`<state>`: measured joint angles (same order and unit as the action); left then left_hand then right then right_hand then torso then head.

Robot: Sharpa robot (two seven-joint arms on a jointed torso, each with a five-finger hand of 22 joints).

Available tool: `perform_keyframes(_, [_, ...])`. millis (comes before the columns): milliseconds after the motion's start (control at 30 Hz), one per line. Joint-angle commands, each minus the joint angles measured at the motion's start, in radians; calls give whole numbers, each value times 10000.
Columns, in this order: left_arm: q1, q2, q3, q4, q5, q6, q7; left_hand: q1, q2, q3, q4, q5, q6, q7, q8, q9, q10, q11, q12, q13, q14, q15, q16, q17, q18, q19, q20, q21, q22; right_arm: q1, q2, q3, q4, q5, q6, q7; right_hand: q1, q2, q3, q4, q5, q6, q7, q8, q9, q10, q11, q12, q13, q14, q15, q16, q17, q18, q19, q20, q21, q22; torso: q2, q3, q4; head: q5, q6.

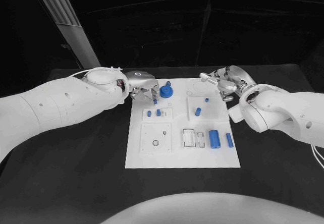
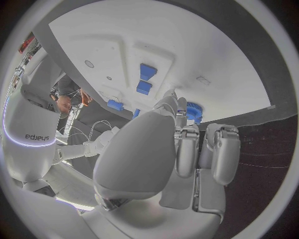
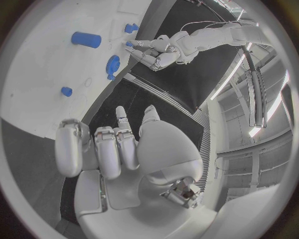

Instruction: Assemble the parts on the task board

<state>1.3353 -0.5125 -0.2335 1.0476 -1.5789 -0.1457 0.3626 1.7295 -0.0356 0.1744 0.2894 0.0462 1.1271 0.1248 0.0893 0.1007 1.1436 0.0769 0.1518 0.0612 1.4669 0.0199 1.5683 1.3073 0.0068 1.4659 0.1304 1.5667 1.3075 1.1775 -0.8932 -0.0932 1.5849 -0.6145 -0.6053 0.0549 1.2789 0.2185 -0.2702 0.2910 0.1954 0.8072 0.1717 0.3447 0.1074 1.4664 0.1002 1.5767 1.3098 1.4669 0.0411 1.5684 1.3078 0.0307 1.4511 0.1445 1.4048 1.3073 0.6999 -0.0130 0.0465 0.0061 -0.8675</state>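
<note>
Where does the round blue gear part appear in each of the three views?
Head view: the blue gear lies at the task board's far end, beside the left hand.
Left wrist view: the gear peeks out behind that hand's fingertips.
Right wrist view: the gear sits near the board's edge.
Shared landmark: the left hand.

Black table (image 1: 71,187) against dark backdrop; pale slanted post (image 1: 74,30) behind its far left corner; bright ceiling light strips (image 3: 252,99) overhead.

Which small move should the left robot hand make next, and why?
Probably carry the small blue piece at its fingertips toward the white block with the other small blue pieces. The left robot hand sits at the far end of the white task board, fingertips beside the gear, apparently holding the small blue piece; the right robot hand stays off the board's far right corner.
</note>
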Motion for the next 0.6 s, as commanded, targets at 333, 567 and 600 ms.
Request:
perform_keyframes(333, [-7, 17, -4, -39, -37, 391, 9, 51, 52, 72, 14, 30, -40, 38, 44, 8, 1, 18, -64, -11, 1039, 30, 25, 2635, -68, 1049, -57, 41, 2633, 14, 0, 5, 27, 9, 52, 38, 94, 7, -78, -6, -2, 69, -19, 8, -14, 1044, -50, -59, 2609, 1039, -93, 24, 2630, 176, 33, -38, 20, 1596, -3, -5, 1, -12, -15])
perform_keyframes(567, [-28, 75, -4, -68, -123, 575, -12, 48, 16, 90, 10, 30, -90, 56, 2, -9, -35, 35, -125, -12, 1039, 47, 25, 2635, -68, 1049, -49, 41, 2633, 14, 4, 5, 29, 9, 57, 38, 94, 7, -78, -6, -2, 69, -19, 8, -14, 1044, -50, -59, 2609, 1039, -93, 24, 2630, 176, 33, -38, 20, 1596, -6, 3, 2, -8, -9])
perform_keyframes(600, [-31, 82, -4, -69, -143, 630, -31, 58, -10, 98, 5, 30, -120, 64, -21, -19, -68, 40, -159, -13, 1039, 52, 25, 2635, -68, 1049, -45, 41, 2633, 14, 3, 5, 32, 9, 57, 37, 94, 7, -78, -6, -2, 69, -19, 8, -14, 1044, -50, -59, 2609, 1039, -93, 24, 2630, 176, 33, -38, 20, 1596, -3, 2, -3, -5, -7])
